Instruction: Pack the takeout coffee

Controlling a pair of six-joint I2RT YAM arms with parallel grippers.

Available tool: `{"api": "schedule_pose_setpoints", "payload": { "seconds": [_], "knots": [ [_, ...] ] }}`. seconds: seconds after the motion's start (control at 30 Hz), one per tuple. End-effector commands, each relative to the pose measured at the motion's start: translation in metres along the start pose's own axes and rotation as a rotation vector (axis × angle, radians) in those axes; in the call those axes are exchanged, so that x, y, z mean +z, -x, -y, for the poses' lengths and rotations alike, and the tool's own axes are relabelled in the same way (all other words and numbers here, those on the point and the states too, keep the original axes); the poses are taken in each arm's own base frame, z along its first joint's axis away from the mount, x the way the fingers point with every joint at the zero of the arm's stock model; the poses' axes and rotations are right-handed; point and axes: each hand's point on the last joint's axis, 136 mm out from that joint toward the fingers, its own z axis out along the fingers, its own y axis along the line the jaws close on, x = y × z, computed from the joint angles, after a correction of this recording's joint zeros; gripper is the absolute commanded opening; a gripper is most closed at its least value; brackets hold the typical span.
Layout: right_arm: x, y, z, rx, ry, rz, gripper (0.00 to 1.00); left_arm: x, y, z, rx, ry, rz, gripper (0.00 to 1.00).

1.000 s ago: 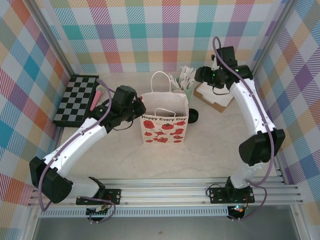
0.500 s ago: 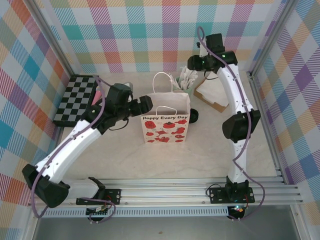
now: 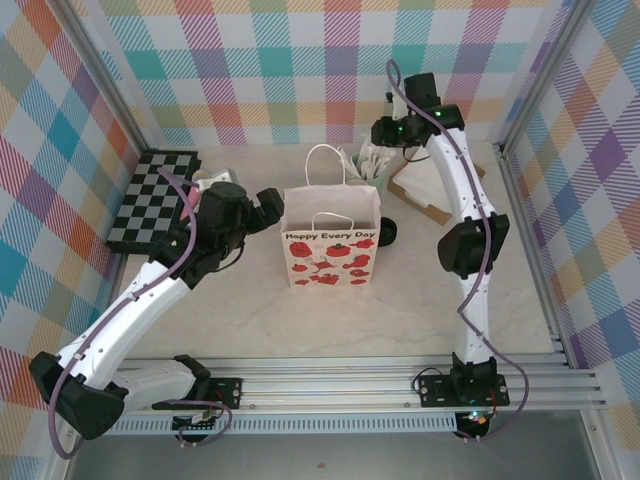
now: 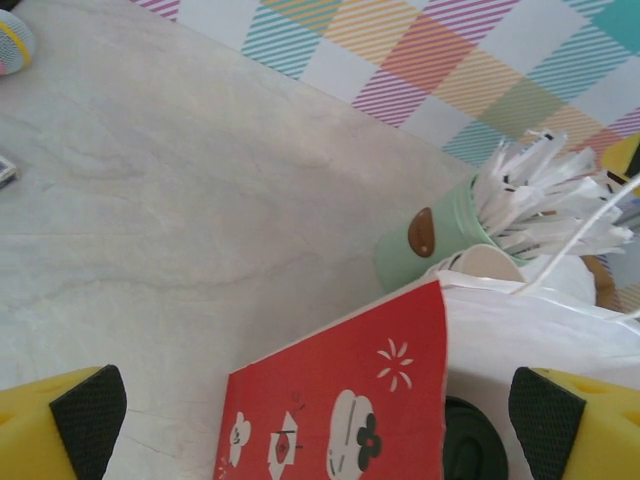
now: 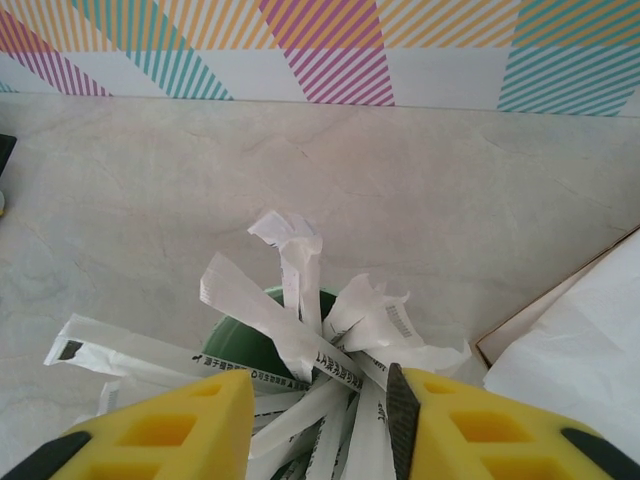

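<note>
**Fig. Both pincers at the moment shown.** My left pincer (image 4: 318, 425) is at the bag (image 3: 332, 250). Its two black pads (image 4: 88, 418) stand at opposite edges of the wrist view, spread as wide as they go, grasping nothing and touching nothing. Between them lie the bag's red side panel and its white mouth. The coffee (image 4: 466, 452) sits inside the bag, just past the edge of the red panel. Only its dark round lid shows; the cup beneath is hidden. Seen from above, this pincer hovers just beside the bag's upper left corner, between the bag and the checkerboard (image 3: 155, 195) on the surface (image 3: 420, 290).

My right pincer (image 5: 320, 400) hangs over the cutlery cup (image 5: 240, 345), which stands behind the bag near the back wall. Its yellow fingers are part-way closed, and white wrapped cutlery fills the gap between them — whether they pinch the wrappers or merely flank them I cannot tell.
</note>
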Motion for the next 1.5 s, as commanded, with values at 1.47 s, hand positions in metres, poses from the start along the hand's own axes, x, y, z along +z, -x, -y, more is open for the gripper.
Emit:
{"api": "schedule_pose_setpoints", "payload": {
  "seconds": [1.47],
  "knots": [
    [0.01,0.022,-0.025,-0.06,0.06,0.097,0.33,0.028,0.0,-0.025,-0.066,0.103,0.033,1.0]
  ]
}}
